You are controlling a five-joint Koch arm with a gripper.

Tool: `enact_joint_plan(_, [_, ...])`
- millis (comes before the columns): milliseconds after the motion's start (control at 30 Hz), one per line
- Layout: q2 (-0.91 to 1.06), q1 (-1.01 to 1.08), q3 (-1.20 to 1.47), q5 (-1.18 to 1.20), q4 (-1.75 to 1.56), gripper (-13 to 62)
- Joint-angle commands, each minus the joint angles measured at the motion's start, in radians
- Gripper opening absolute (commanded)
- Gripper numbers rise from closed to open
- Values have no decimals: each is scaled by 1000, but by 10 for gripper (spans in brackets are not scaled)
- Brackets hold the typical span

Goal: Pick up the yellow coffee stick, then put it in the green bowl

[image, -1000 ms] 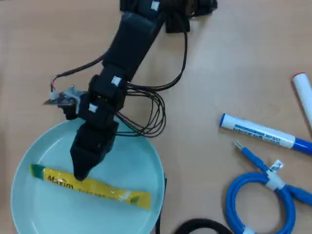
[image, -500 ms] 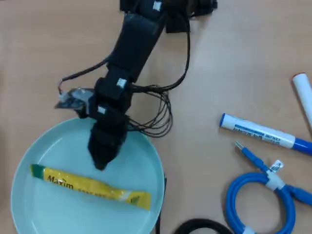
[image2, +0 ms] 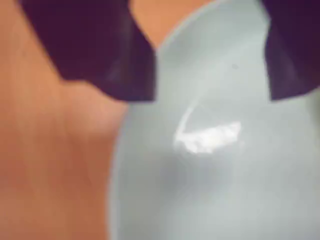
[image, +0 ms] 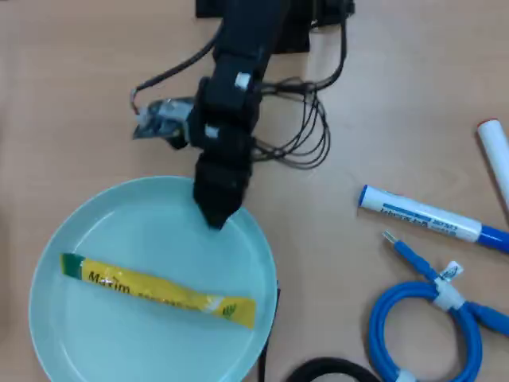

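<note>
The yellow coffee stick (image: pixel 159 290) lies flat inside the green bowl (image: pixel 95 231), green end at the left, running slightly down to the right. My gripper (image: pixel 215 221) hangs over the bowl's upper rim, above and to the right of the stick and not touching it. In the wrist view the two dark fingers (image2: pixel 107 55) stand wide apart with nothing between them, so my gripper (image2: pixel 212 95) is open over the bowl's pale inside (image2: pixel 210 190). The stick is out of the wrist view.
A white-and-blue marker pen (image: pixel 433 219) lies to the right, a second marker (image: pixel 495 155) at the right edge. A coiled blue cable (image: pixel 433 318) sits at lower right, a black cable (image: pixel 326 370) at the bottom. Loose black wires (image: pixel 298 135) hang beside the arm.
The gripper has drawn back from the stick, up and to the right toward the bowl's rim. The stick stays in the bowl, which has shifted slightly right.
</note>
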Motion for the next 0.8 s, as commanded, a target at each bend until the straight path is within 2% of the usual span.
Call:
enact_joint_plan(0, [150, -31, 8, 3, -49, 217])
enact_joint_plan(267, [403, -92, 287, 37, -60, 220])
enact_joint_plan(500, [629, -121, 595, 100, -201, 217])
enact_joint_plan(767, [710, -176, 830, 103, -273, 224])
